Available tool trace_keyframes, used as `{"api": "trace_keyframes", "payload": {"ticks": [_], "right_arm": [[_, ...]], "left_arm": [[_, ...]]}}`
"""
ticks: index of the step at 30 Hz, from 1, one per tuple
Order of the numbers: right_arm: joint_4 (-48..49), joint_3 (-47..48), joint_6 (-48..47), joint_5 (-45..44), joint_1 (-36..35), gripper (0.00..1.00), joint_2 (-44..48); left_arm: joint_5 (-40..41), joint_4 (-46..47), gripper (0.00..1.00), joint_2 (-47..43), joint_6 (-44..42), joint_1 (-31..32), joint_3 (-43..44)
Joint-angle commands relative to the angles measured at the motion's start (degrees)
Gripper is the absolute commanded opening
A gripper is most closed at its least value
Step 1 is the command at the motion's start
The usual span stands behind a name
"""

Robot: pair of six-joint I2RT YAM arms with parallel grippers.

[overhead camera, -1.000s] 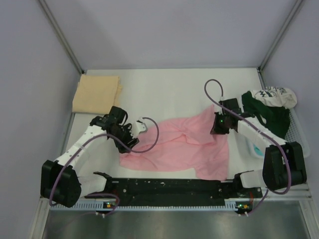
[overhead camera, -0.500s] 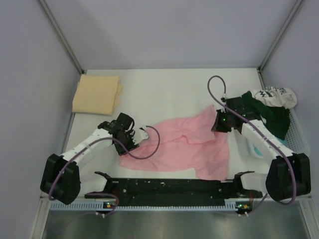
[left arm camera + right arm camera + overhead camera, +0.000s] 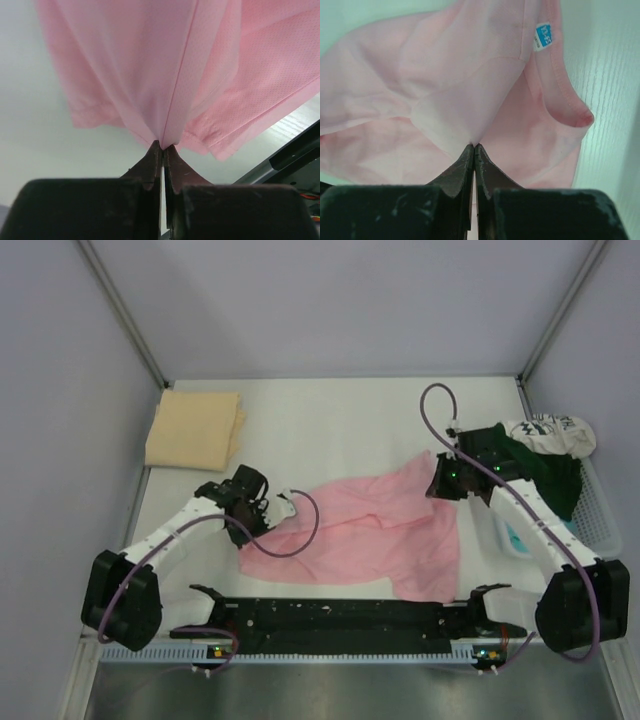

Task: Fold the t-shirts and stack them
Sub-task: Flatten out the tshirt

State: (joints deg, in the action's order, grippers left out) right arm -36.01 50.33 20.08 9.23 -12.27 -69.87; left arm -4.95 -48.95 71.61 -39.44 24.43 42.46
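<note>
1. At the near edge of the table (image 3: 330, 425), a black rail (image 3: 330, 612) runs between the two arm bases. The near hem of the light pink t-shirt (image 3: 370, 535) lies just beyond it.
2. Between the two arms, this pink shirt lies opened out and rumpled over the middle of the table. It is broad on its near side and narrows toward its far right corner.
3. On the shirt's left edge sits the left gripper (image 3: 162, 147). Its jaws are clenched on a pinch of pink cloth, and the fabric fans away from the fingertips in long folds with a stitched hem showing on either side. I cannot tell whether the pinched edge is off the table.
4. At the shirt's far right corner, the right gripper (image 3: 474, 146) is likewise clamped on a fold of the pink cloth. Just past its fingertips lie the ribbed collar (image 3: 570, 95) and a small blue label (image 3: 544, 36) sewn inside the neck.
5. Right of that corner, at the table's right side, the other shirts lie in a heap. A dark green t-shirt (image 3: 545, 475) is in the middle, with a white t-shirt (image 3: 550, 432) with dark print bunched on its far side. A patch of teal t-shirt (image 3: 517, 540) shows on the near side beside the right forearm.
6. In the far left corner, a tan-beige t-shirt (image 3: 195, 428) lies folded into a flat rectangle, well apart from the pink one.
</note>
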Motion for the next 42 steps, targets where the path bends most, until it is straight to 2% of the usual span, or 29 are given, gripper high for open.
{"api": "trace_keyframes", "payload": {"ticks": [1, 6, 12, 17, 24, 26, 33, 42], "right_arm": [[-1.43, 9.33, -1.35, 3.16, -0.56, 0.0, 6.22], [-5.73, 21.02, -2.49, 1.76, -0.56, 0.0, 11.24], [-10.74, 35.61, -3.11, -0.27, -0.47, 0.0, 15.01], [-13.2, 45.02, -3.46, -1.41, -0.56, 0.0, 18.97], [-15.23, 54.26, -3.03, -1.24, -0.56, 0.0, 22.66], [-15.23, 55.23, -2.5, -0.89, -0.56, 0.0, 23.02], [-14.27, 56.2, -2.23, -0.71, -0.47, 0.0, 19.51], [-5.75, 58.21, -1.7, -2.81, -0.47, 0.0, 3.01]], "left_arm": [[4.42, -5.35, 0.0, -6.47, 2.26, -1.22, 8.5], [13.64, -6.59, 0.0, -12.11, 1.56, -1.31, 19.4], [18.57, -10.46, 0.0, -12.29, 1.03, -1.31, 35.12], [19.19, -15.38, 0.0, -13.43, -0.02, -1.31, 47.0], [5.22, -24.34, 0.0, -15.45, -1.34, -1.31, 61.94], [5.48, -24.44, 0.0, -15.36, -0.64, -1.31, 63.62], [14.78, -17.77, 0.0, -13.79, 0.42, -1.31, 62.75], [25.77, 0.68, 0.0, -6.33, -3.62, -1.57, 56.51]]}}
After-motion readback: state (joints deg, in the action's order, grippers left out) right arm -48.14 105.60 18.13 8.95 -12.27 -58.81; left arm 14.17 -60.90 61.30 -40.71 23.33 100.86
